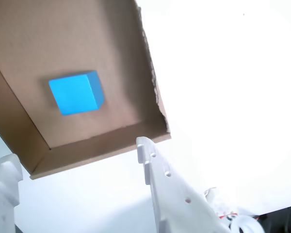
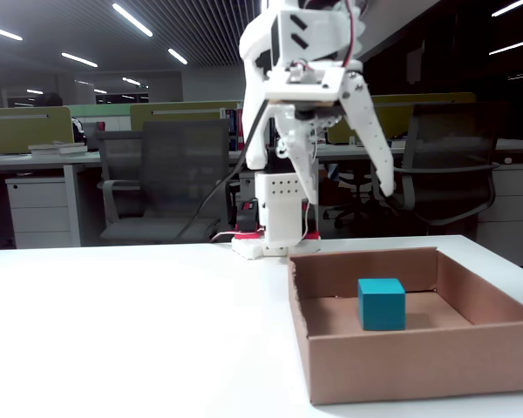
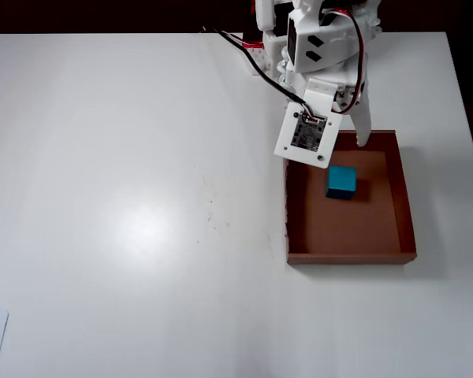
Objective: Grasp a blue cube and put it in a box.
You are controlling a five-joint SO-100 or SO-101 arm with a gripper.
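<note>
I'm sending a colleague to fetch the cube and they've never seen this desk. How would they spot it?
On the white table, find the shallow brown cardboard box in front of the white robot arm. The blue cube sits loose on its floor, the only thing inside and the only blue item on the table.

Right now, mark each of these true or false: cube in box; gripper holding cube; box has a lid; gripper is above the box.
1. The blue cube lies inside the box. True.
2. The gripper is clamped on the cube. False: it is open and empty, and the cube rests on the box floor.
3. The box has a lid on. False: it is an open tray.
4. The gripper hangs above the box's far side in the fixed view. True.
</note>
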